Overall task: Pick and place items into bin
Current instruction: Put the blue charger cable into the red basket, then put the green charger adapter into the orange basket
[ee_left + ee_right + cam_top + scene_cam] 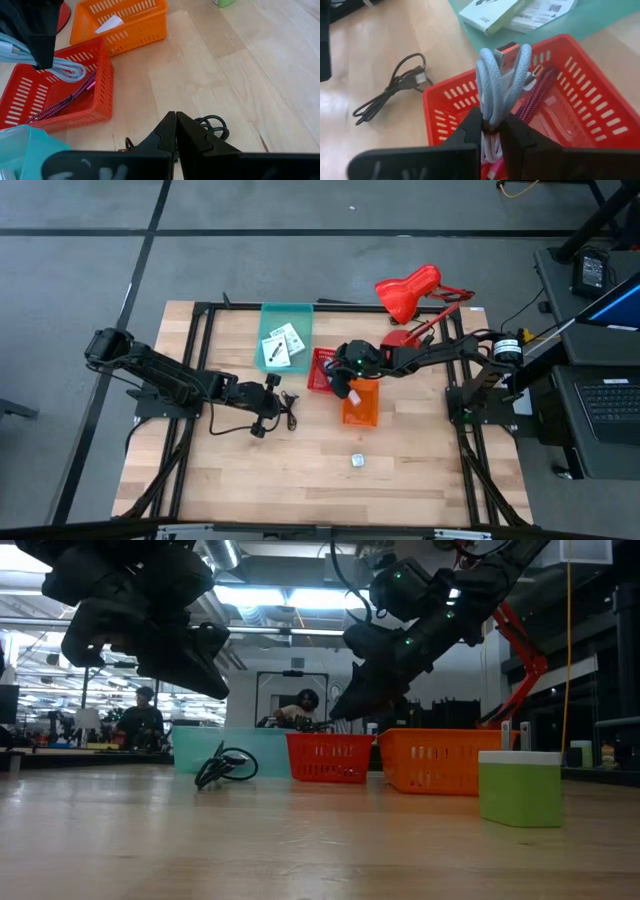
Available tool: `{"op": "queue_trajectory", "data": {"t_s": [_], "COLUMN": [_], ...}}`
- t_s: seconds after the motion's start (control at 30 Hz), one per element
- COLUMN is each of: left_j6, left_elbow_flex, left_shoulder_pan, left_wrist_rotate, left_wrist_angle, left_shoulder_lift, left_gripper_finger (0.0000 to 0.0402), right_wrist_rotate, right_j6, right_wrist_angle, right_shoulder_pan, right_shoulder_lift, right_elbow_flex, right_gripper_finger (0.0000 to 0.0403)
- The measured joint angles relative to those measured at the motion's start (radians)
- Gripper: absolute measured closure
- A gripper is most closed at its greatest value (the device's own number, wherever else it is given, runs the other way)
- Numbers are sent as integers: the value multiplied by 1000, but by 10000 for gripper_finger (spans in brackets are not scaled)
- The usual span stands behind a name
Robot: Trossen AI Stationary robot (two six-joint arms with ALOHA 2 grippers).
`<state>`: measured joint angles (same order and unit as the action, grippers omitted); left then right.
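Note:
My right gripper (490, 122) is shut on a coiled pale blue cable (497, 75) and hovers over the red basket (580, 100), which holds a dark red cable (540, 87). Left of the basket my left gripper (176, 120) hangs shut with nothing in it, above the table. A black cable (212, 125) lies coiled on the wood just beyond its tips. Two white cards (283, 345) lie in the teal bin (300, 315). The orange basket (135, 25) holds a small white piece (110, 23). My right gripper pinches the bunched strands of the pale blue cable's coil (492, 112) between its two fingers. The fingers slant down from the table's right side. The coil's loops (67, 70) reach past the fingertips over the red basket; whether they touch it I cannot tell.
A red desk lamp (410, 292) stands at the far right, behind the right arm. A small green and white box (520, 788) sits alone on the near part of the table. Bare wood lies between the baskets and the near edge. People sit in the room beyond the table.

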<state>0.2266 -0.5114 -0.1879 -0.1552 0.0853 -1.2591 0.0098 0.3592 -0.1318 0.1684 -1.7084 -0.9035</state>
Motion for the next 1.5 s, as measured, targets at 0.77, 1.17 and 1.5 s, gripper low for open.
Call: {"op": "queue_trajectory", "data": {"t_s": [0.77, 1.17, 1.5], "left_j6": [-5, -23, -85], "left_elbow_flex": [0, 0, 0], "left_shoulder_pan": [0, 0, 0], "left_wrist_rotate": [0, 0, 0], "left_wrist_angle": [0, -9, -10], "left_shoulder_lift": [0, 0, 0], "left_gripper_finger": [399, 396, 396], "right_wrist_rotate": [13, 12, 13], "right_j6": [-78, -250, -288], "right_wrist_angle": [2, 4, 5], "right_shoulder_pan": [0, -152, -343], "right_shoulder_lift": [14, 84, 84], "right_elbow_flex": [0, 0, 0], "right_gripper_finger": [282, 281, 281]}}
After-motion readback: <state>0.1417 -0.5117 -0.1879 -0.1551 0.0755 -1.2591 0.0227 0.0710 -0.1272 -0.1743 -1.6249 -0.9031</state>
